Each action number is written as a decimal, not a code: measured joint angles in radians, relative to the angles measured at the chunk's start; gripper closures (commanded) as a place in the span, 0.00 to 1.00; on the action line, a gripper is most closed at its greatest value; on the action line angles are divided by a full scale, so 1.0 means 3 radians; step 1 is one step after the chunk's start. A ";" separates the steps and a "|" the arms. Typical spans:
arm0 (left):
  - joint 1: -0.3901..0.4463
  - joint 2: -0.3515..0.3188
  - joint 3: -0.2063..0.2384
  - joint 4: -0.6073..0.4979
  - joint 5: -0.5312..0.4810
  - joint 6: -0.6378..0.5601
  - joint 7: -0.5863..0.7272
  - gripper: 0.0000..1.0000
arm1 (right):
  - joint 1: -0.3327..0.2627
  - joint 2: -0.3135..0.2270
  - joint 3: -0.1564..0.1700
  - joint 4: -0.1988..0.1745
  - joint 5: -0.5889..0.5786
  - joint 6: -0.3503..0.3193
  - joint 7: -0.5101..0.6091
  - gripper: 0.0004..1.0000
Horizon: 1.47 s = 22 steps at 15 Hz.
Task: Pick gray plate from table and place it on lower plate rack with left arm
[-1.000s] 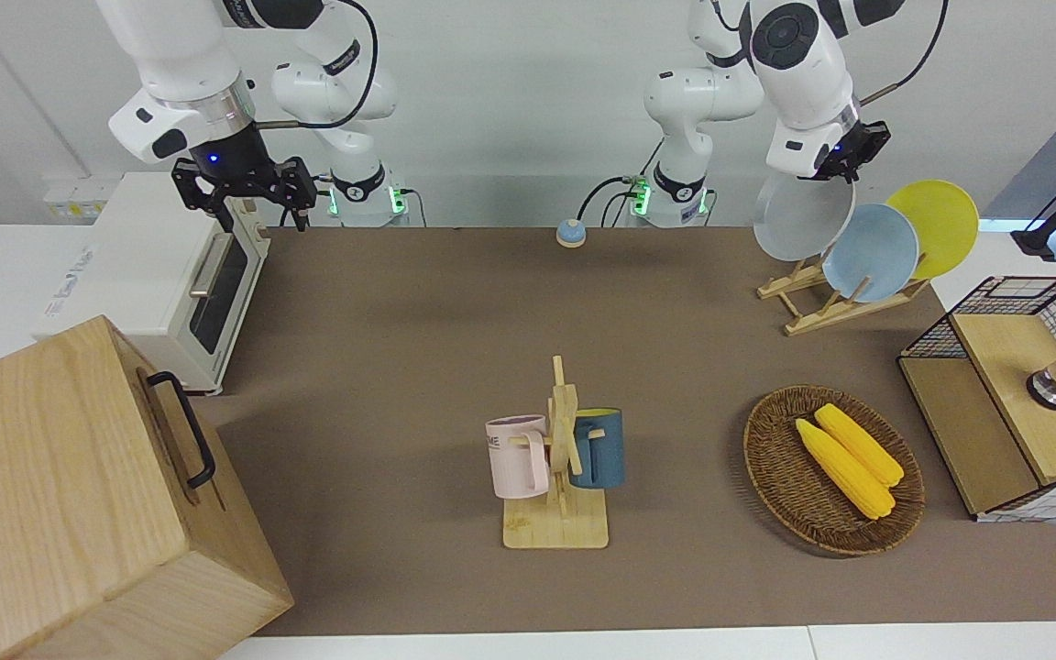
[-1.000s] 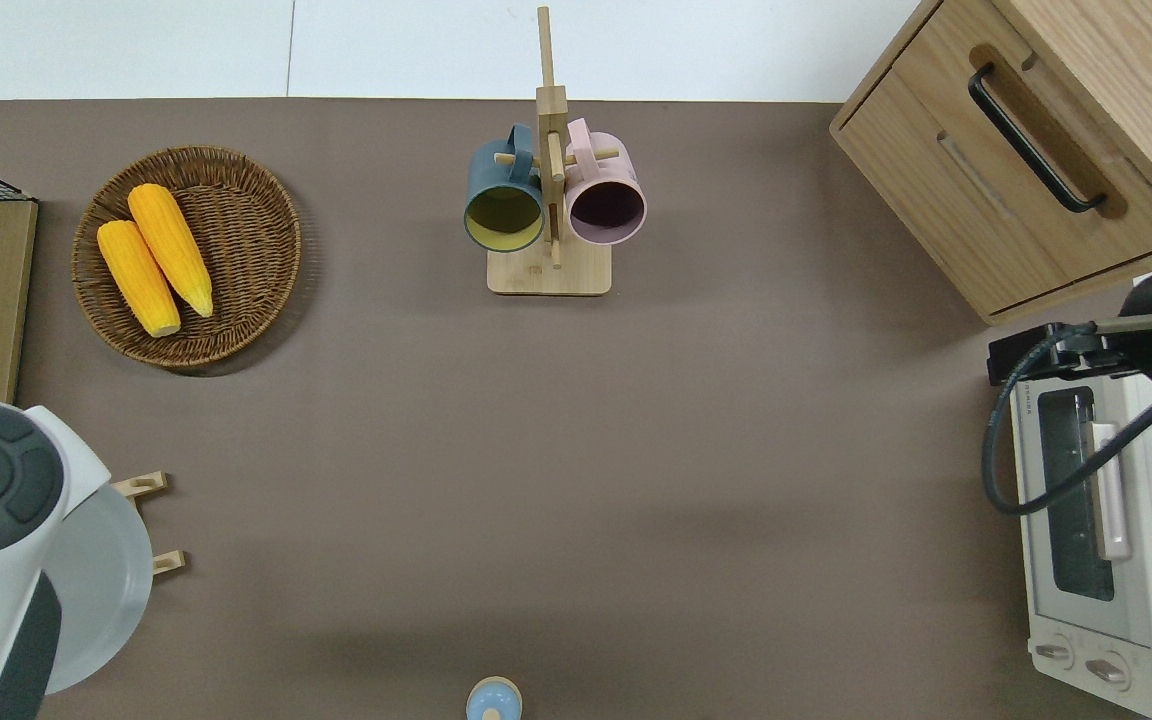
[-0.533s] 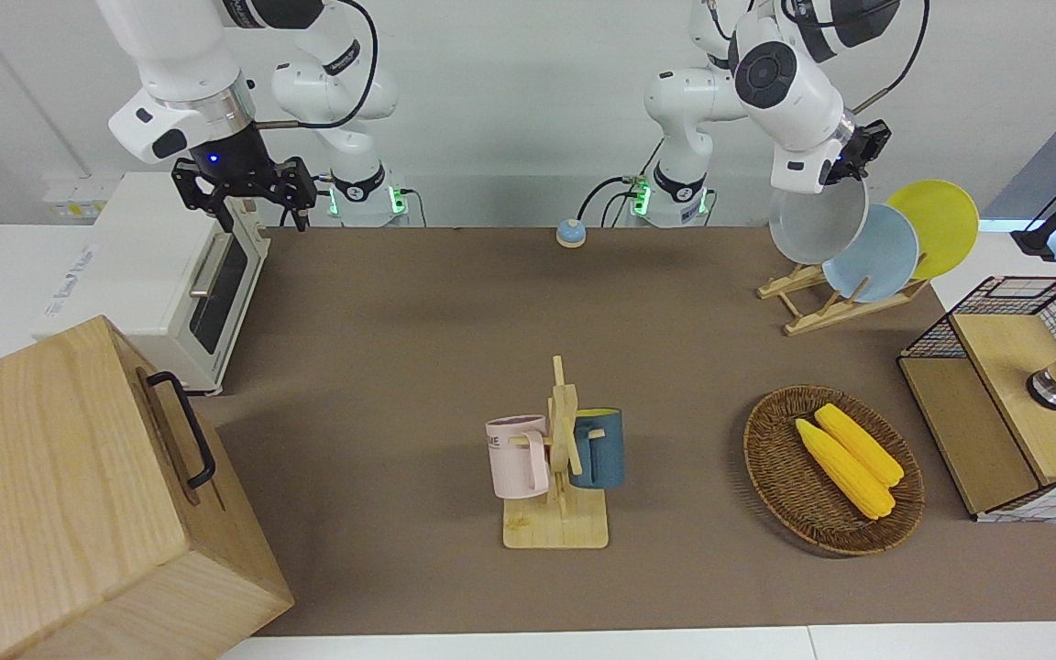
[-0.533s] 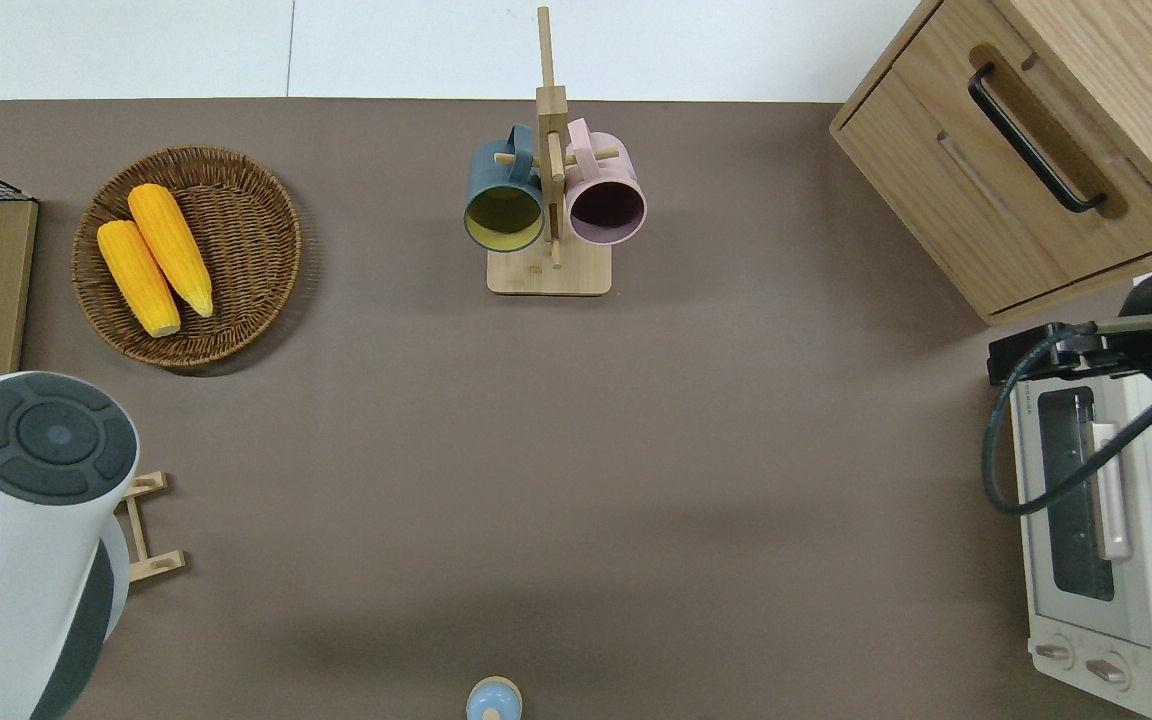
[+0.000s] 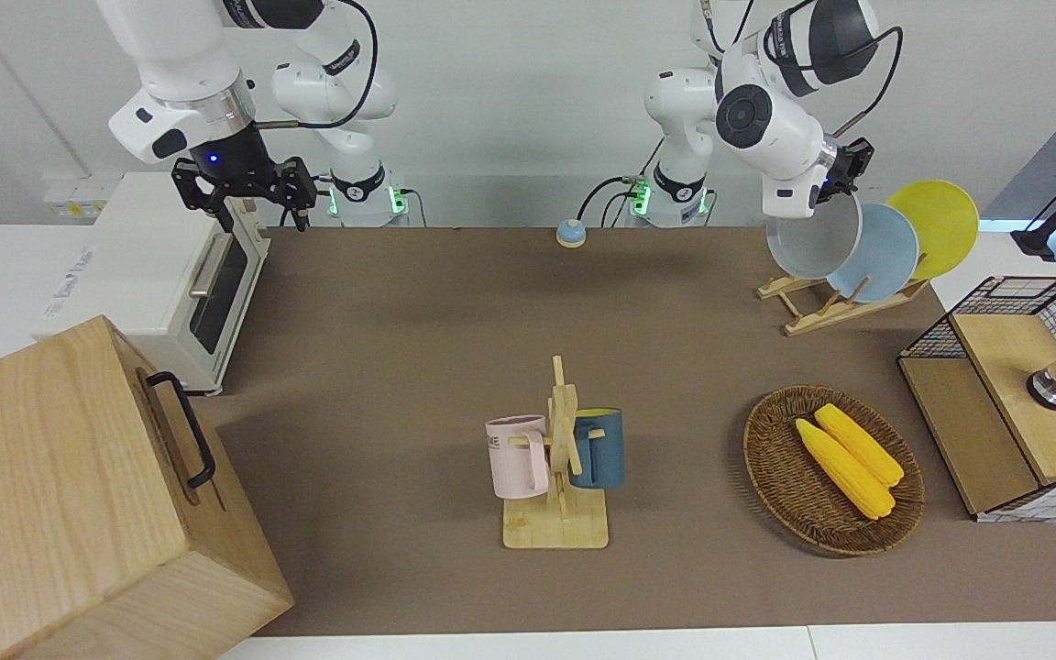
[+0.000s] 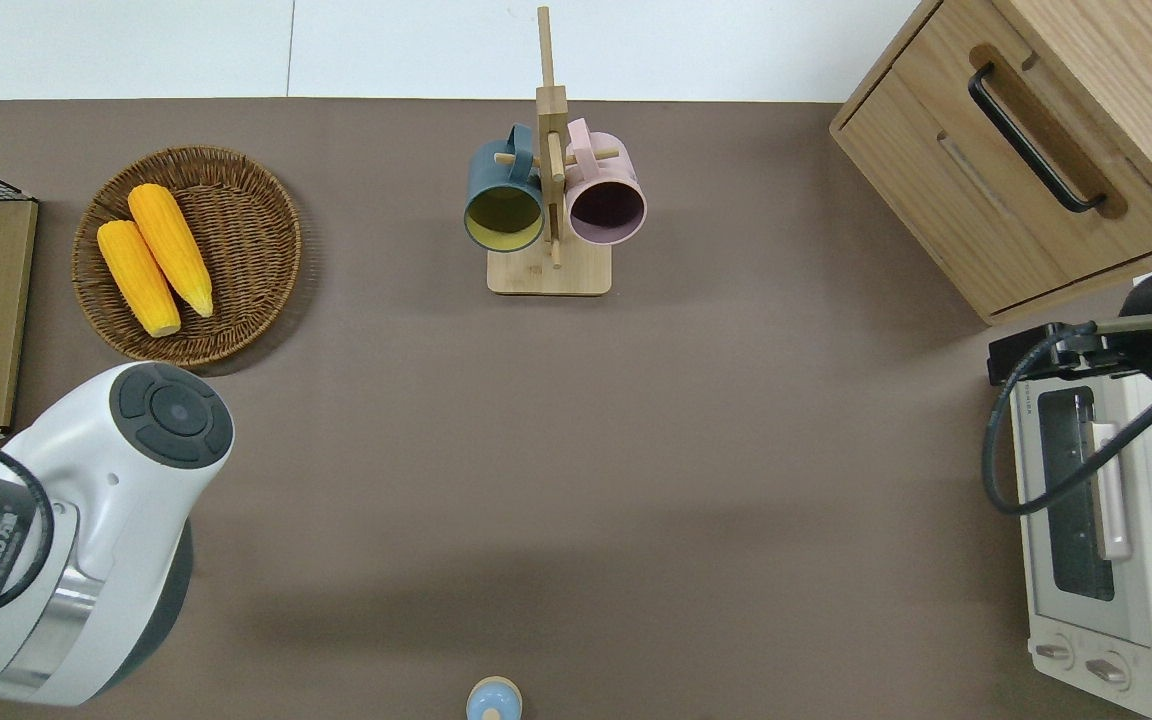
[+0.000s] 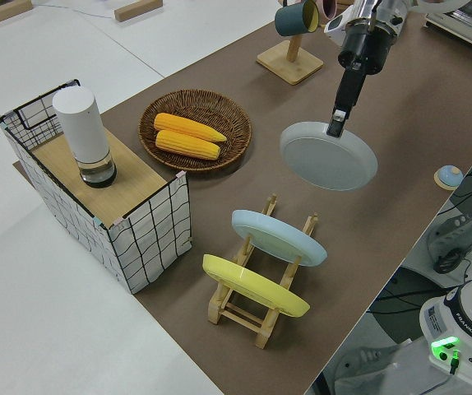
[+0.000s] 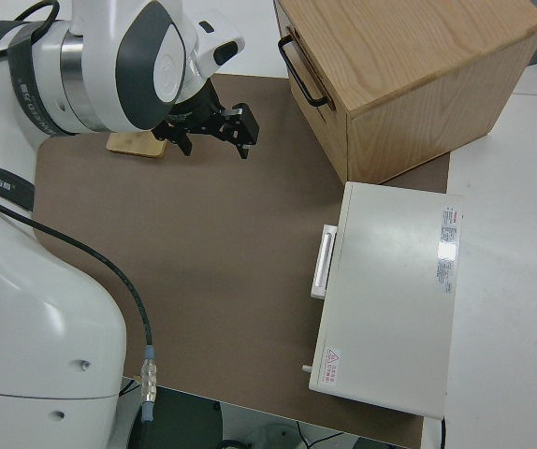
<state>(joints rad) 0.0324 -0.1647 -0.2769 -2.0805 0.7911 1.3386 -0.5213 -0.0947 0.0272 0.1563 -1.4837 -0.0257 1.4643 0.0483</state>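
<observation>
My left gripper (image 5: 844, 176) is shut on the rim of the gray plate (image 5: 810, 244) and holds it tilted in the air. The plate hangs just above the free end of the lower plate rack (image 5: 835, 312), close to the light blue plate (image 5: 884, 252). In the left side view the gripper (image 7: 335, 125) pinches the plate (image 7: 328, 156) by its rim, clear of the rack (image 7: 236, 311). The rack holds the blue plate (image 7: 277, 237) and a yellow plate (image 7: 252, 285). In the overhead view the left arm (image 6: 86, 520) hides plate and rack. My right gripper (image 5: 248, 200) is parked and open.
A wicker basket (image 5: 757, 454) with two corn cobs, a mug stand (image 5: 555, 530) with two mugs, a wire-sided wooden box (image 5: 995, 367) with a white cylinder, a toaster oven (image 5: 152, 266), a wooden drawer cabinet (image 5: 79, 495) and a small blue bell (image 5: 570, 233) stand around the mat.
The left arm has swung its elbow toward the middle of the table. The gray plate has come down a little and closer to the blue plate on the rack. The right arm has not moved.
</observation>
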 measured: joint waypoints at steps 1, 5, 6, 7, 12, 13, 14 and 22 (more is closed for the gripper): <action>0.0000 0.0028 0.0000 -0.0004 0.0019 0.0005 -0.0037 1.00 | 0.0000 0.0000 0.0000 0.0000 0.0000 0.0000 0.0000 0.02; 0.0003 0.0119 0.0000 -0.0120 0.0203 0.0084 -0.0192 1.00 | 0.0000 0.0000 0.0000 0.0000 0.0000 0.0000 0.0000 0.02; 0.0003 0.0127 0.0000 -0.0153 0.0241 0.0091 -0.0220 1.00 | 0.0000 0.0000 0.0000 0.0000 0.0000 0.0000 0.0000 0.02; 0.0005 0.0130 0.0000 -0.0192 0.0274 0.0111 -0.0247 1.00 | 0.0000 0.0000 0.0000 0.0000 0.0000 0.0000 0.0000 0.02; 0.0060 0.0131 0.0016 -0.0323 0.0369 0.0312 -0.0327 1.00 | 0.0000 0.0000 0.0000 0.0000 0.0000 0.0000 0.0000 0.02; 0.0097 0.0131 0.0020 -0.0363 0.0378 0.0383 -0.0359 1.00 | 0.0000 0.0000 0.0000 0.0000 0.0000 0.0000 0.0000 0.02; 0.0129 0.0131 0.0022 -0.0393 0.0380 0.0443 -0.0375 1.00 | 0.0000 0.0000 0.0000 0.0000 0.0000 0.0000 0.0000 0.02; 0.0248 0.0213 0.0021 -0.0578 0.0383 0.0695 -0.0604 1.00 | 0.0000 0.0000 0.0000 0.0000 0.0000 0.0000 0.0000 0.02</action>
<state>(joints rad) 0.1069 -0.1007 -0.2707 -2.2540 0.9059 1.5472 -0.7026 -0.0947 0.0272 0.1563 -1.4837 -0.0257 1.4643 0.0483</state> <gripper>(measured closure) 0.991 0.013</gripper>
